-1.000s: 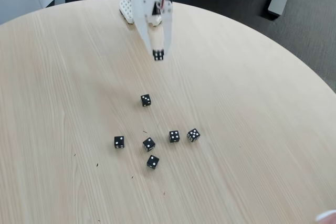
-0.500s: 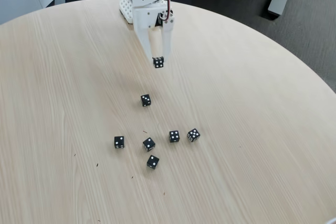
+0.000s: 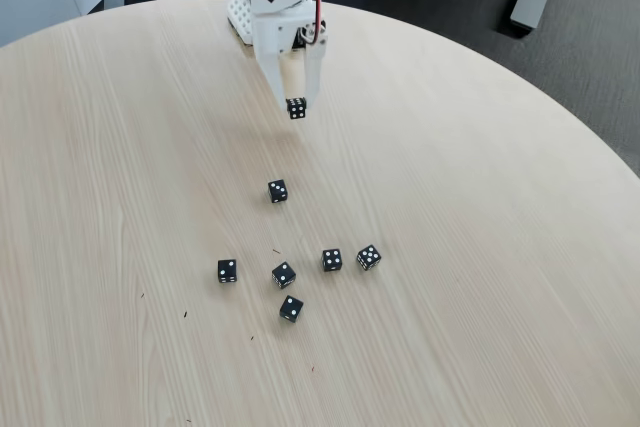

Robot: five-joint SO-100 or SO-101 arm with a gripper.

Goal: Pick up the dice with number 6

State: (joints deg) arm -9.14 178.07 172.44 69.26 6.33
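One small black cube die with white pips (image 3: 297, 108) sits pinched between the tips of our white plastic two-finger gripper (image 3: 297, 107), and we read it as the dice with number 6, though the face turned to the fixed view is too small for us to count its pips with certainty. Our jaws are clenched on it from both sides, pointing downward, and a soft shadow on the wood beneath suggests the die hangs clear of the round light-wood table (image 3: 480, 247), toward the far edge near the arm's white base (image 3: 240, 17). We judge that gripping it by two opposite faces at the very fingertips keeps it square and leaves the rest of the cube visible. Six other black dice lie loose nearer the middle of the table: one alone (image 3: 277, 190) below the gripper, and five clustered toward the near edge (image 3: 283, 274), all well apart from the held one, so none is disturbed by the lift. The pick looks essentially made.
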